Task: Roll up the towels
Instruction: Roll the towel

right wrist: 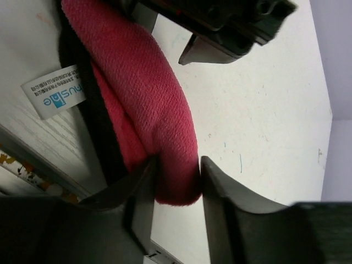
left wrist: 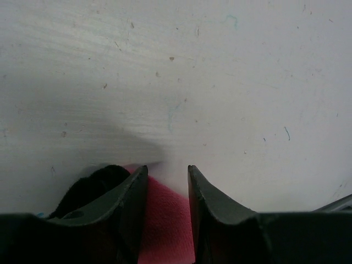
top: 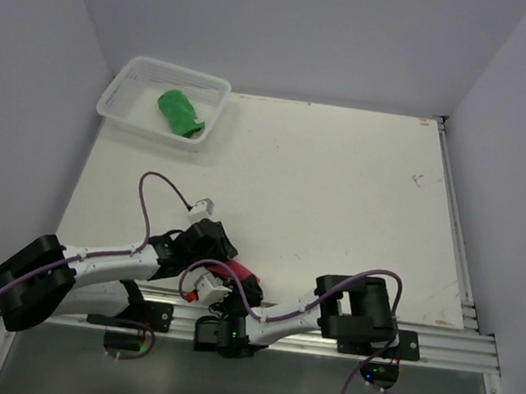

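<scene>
The green towel [top: 180,111] lay in a loose, lumpy roll inside the white mesh basket [top: 128,87] at the far left corner of the table [top: 339,196]. The basket was shallow and rectangular, with thin perforated plastic walls.

The red towel [right wrist: 148,93] lay at the near edge of the table, between the two arms. Its pile was a soft, fine-looped fleece, bent over into a thick rounded fold like a fat sausage. A dark grey underside [right wrist: 102,126] showed along the inner edge of the fold. A small white printed label [right wrist: 55,93] stuck out flat from the dark side.

The left claw [left wrist: 168,176] stood part open at one end of the red towel, and the cloth filled only part of the gap between its smooth black wedge-shaped fingers [left wrist: 132,192].

The right claw [right wrist: 176,165] had the blunt, rounded other end of the fold between its jaws. The fleece touched both inner faces, but I could not tell whether it was squeezed or merely sitting there.

The tabletop was matt white, faintly grained, and flecked with small scratches and specks.
</scene>
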You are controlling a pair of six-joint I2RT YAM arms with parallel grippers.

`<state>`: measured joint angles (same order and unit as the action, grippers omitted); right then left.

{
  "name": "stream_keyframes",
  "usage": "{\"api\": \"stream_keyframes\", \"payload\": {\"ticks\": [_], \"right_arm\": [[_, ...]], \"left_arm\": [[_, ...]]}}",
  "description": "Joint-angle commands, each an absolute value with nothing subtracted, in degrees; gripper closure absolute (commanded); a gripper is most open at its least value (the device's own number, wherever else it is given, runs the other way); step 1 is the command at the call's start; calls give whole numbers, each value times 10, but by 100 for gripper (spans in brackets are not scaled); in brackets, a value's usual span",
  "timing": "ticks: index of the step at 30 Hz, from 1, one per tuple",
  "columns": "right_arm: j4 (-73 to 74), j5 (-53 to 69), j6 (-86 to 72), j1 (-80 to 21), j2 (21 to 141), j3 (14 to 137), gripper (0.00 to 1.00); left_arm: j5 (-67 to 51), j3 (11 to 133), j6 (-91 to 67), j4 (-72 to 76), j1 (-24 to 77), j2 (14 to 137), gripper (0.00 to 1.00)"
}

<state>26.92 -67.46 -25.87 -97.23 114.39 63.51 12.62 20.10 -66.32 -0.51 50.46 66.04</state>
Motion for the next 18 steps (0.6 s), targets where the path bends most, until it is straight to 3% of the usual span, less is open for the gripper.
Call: {"api": "stream_keyframes", "payload": {"ticks": [1,4,7,11,18], "right_arm": [[252,-657,-269,-976,1050,619,57],[224,-625,-264,-974,967,586,47],[159,-539,-250,-958,892,534,45],[96,-375,-286,-864,763,467,45],[38,-114,-336,-715,743,400,45]], "left_arm": [[164,171,-677,-29,514,661,60],[173,153,-682,-25,518,658,60],[173,135,-686,-14,519,653,60],[176,120,-693,-10,522,642,60],[185,106,-696,-11,526,621,60]]}}
